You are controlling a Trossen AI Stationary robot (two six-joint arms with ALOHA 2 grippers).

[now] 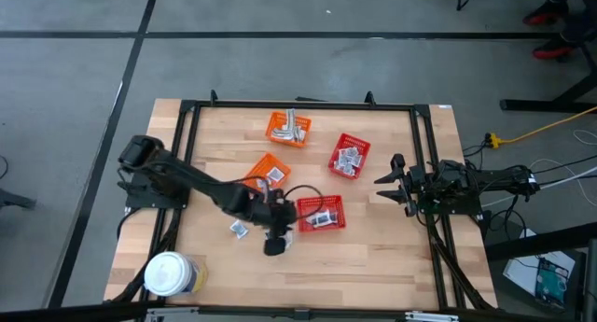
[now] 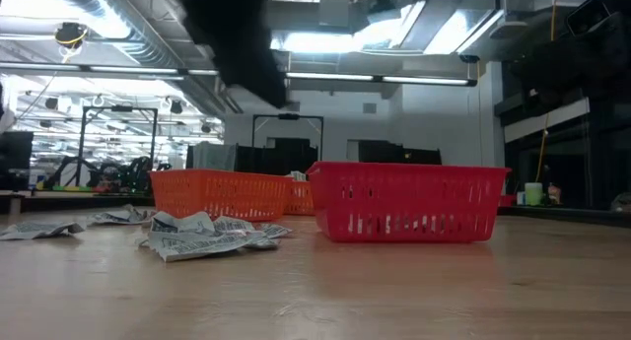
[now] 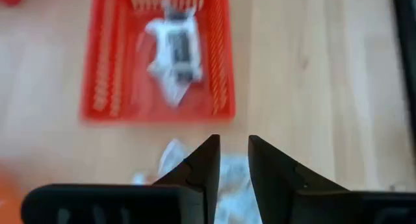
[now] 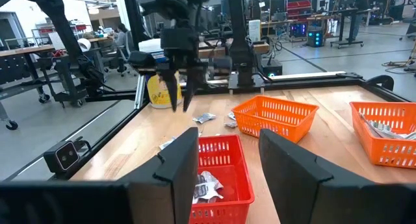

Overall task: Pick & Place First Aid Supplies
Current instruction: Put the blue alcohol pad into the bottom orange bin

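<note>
The left pincer (image 3: 234, 160) hangs released, fingers slightly apart, above loose first aid sachets (image 3: 229, 178) on the counter (image 1: 373, 257), just beside a red mesh basket (image 3: 104, 74) holding a few packets. The right pincer (image 1: 384, 182) waits at the counter's right edge, released

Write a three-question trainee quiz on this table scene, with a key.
1. Multiple choice: the left gripper is
A) in an orange basket
B) beside the red basket nearest the jar, over loose packets
C) at the table's right edge

2. True or false: the right gripper holds a packet.

3. Fill in: mesh baskets on the table number ____.

Key
1. B.
2. False: its fingers stand apart, nothing between them.
3. Four: two orange, two red, the other red one nearer the right arm.
</note>
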